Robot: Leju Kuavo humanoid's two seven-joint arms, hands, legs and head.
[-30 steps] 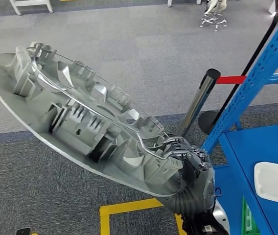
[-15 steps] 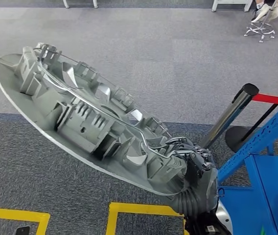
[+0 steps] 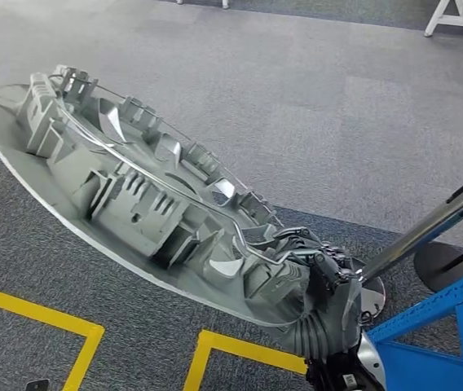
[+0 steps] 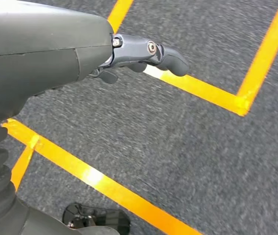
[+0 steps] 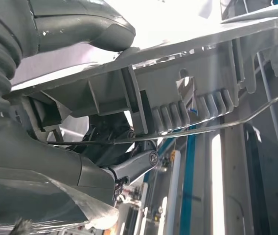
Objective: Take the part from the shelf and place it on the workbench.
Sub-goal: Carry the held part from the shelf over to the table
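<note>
The right hand [image 3: 315, 273] grips one rim of a large grey wheel cover [image 3: 137, 204], carrying it tilted above the carpet [image 3: 315, 106] toward the workbench.

The right hand [image 3: 315, 273] sits low and right of centre in the head view, its dark fingers [image 3: 290, 238] curled over the rim of the grey part [image 3: 130, 204], thumb [image 5: 93, 24] pressed on the opposite face. The left hand [image 4: 145, 51] hangs over the floor, fingers loosely extended, holding nothing

Grey round ribbed part [image 3: 137, 204], tilted, held above carpet.
</note>
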